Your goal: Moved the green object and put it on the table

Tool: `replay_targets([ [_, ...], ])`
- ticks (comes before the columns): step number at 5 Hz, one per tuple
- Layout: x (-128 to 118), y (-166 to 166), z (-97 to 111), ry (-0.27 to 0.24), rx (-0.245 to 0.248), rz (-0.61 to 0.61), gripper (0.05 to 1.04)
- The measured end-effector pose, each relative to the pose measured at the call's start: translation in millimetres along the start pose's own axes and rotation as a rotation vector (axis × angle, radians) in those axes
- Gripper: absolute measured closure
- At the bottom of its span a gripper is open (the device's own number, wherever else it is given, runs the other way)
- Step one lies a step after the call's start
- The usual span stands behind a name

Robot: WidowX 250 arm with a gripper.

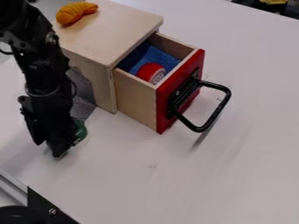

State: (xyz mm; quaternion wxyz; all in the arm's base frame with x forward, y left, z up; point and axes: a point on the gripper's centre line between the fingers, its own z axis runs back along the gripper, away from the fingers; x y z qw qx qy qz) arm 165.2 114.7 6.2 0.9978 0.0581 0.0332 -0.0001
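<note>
The black gripper [58,148] hangs low over the table [192,179] at the left, in front of the wooden drawer box. Right against its right side is a green object [80,130], rounded at its visible edge and partly hidden behind the gripper. Whether the gripper holds it, and whether the green object rests on the table, I cannot tell.
The wooden box [108,26] has its red-fronted drawer [181,94] pulled out, with a red round object [151,72] and blue cloth [161,57] inside. An orange toy [74,12] lies on top. A black handle [219,105] juts right. Metal and black parts [50,210] occupy the lower left.
</note>
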Motion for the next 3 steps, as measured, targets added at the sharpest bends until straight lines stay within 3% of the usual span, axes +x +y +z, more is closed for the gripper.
replay_targets([
  [1, 1, 1, 38, -0.030, 0.032, -0.002, 0.168],
  [2, -1, 5, 74, -0.055, 0.041, -0.003, 0.081],
  [3, 0, 8, 107, -0.074, 0.030, 0.009, 0.085],
])
